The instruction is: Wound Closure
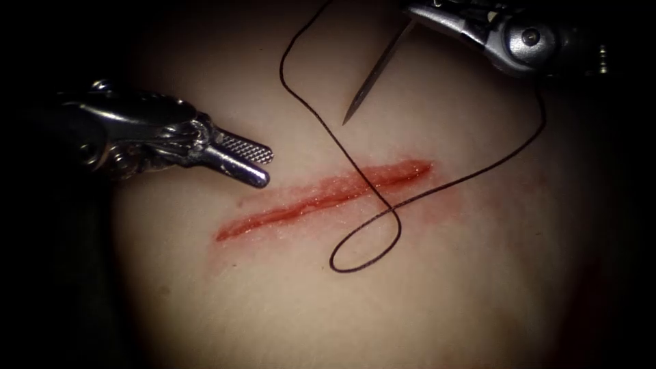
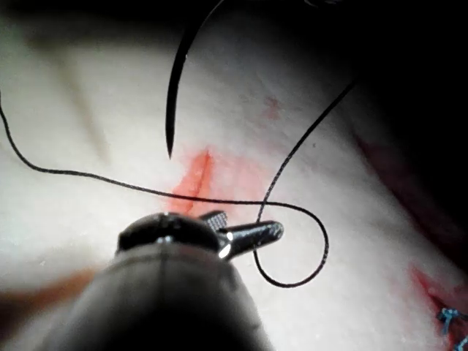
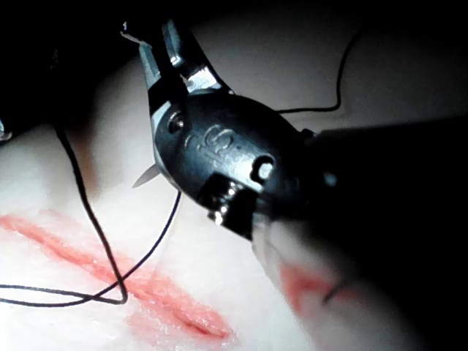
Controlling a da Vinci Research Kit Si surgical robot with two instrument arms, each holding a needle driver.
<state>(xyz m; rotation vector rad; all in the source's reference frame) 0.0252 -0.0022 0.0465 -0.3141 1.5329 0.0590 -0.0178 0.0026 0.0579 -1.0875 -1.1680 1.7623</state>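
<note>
A red cut [image 1: 321, 198] runs slantwise across the pale tissue [image 1: 444, 294]. My right tool [image 1: 418, 15] is shut on the curved needle [image 1: 376, 72], well back from its point. The needle hangs free above the tissue to the left of the cut's upper end, point down, not in the tissue. Dark thread [image 1: 307, 102] trails from it, crosses the cut and lies in a loop [image 1: 365, 249] below it. My left tool [image 1: 265, 166] hovers left of the cut, open and holding nothing. The left wrist view shows the needle [image 2: 174, 95], thread [image 2: 110, 181] and cut [image 2: 194, 179]. The right wrist view shows the right tool [image 3: 150, 40], needle point [image 3: 144, 178] and cut [image 3: 146, 289].
Faint red fluid stains the tissue around the cut's right end [image 1: 444, 201]. In the left wrist view a second red mark with blue thread ends [image 2: 447, 318] lies further off on the tissue.
</note>
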